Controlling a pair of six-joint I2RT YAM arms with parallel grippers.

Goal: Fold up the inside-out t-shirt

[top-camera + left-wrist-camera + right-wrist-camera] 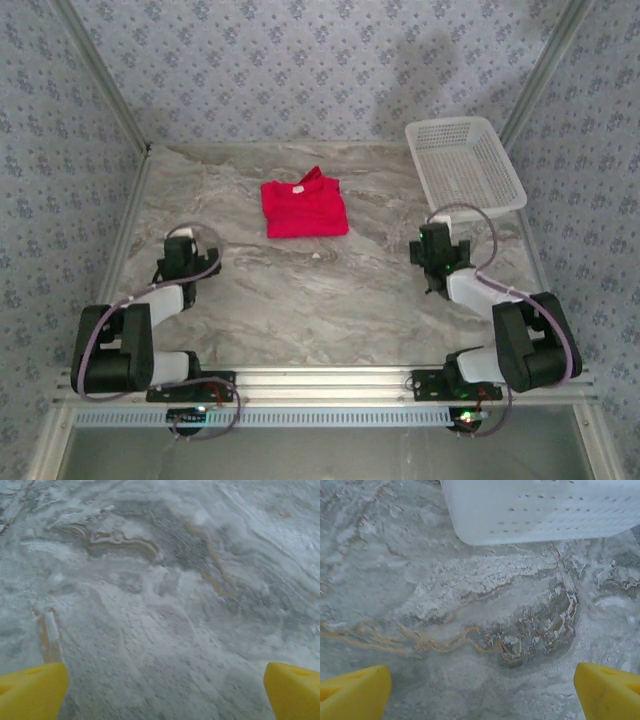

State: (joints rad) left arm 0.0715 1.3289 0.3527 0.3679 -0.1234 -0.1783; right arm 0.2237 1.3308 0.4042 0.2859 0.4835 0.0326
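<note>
At your left, you see the left gripper (180, 252), jaws spread wide and empty over the marble table (300, 300). Centre, toward the back: the red t-shirt (304, 210), folded compact. At your right: the right gripper (432, 250), likewise wide and empty, near the white basket (465, 165).

No readable text, label, brand or number anywhere here: none on the red t-shirt (305, 210), the white mesh basket (463, 165) or the marbled table (300, 290).
</note>
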